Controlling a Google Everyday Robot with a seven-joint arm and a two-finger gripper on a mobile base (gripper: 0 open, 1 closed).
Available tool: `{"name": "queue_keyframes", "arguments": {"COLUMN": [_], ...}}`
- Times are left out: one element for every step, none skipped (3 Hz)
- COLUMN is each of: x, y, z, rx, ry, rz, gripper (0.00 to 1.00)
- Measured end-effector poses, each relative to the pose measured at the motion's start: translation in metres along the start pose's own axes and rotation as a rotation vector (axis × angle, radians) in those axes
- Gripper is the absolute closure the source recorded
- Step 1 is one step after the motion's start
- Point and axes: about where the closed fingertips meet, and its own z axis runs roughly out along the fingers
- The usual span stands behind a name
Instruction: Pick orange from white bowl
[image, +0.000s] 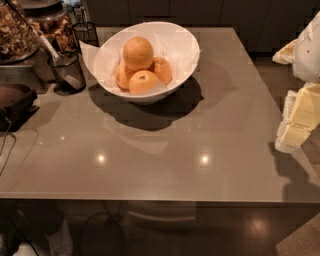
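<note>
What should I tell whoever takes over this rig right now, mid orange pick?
Tool: at the right edge of the camera view, beside the grey table's right side, far from the bowl. The target orange is not in it.
Large, round, pale tan-orange orange: on top of the smaller oranges in the wide glossy white bowl, which stands at the table's far side, left of centre.
Black wire-mesh cup: just left of the bowl, so approach with care on that side.
Done: nothing that shows.
Left: reach over, grasp the top orange, lift it out.
</note>
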Motion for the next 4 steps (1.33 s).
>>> {"name": "queue_keyframes", "arguments": {"x": [0.0,-0.009,-0.02,-0.043], "y": [0.0,-0.014,-0.053,-0.085], "z": [0.0,0.002,0.004,0.006], "rx": [0.0,0.061,0.133,0.123], "ry": [0.0,-0.058,-0.234,-0.414], "rz": [0.0,0.109,0.3,0.35], "gripper": [0.0,0.0,0.0,0.0]}}
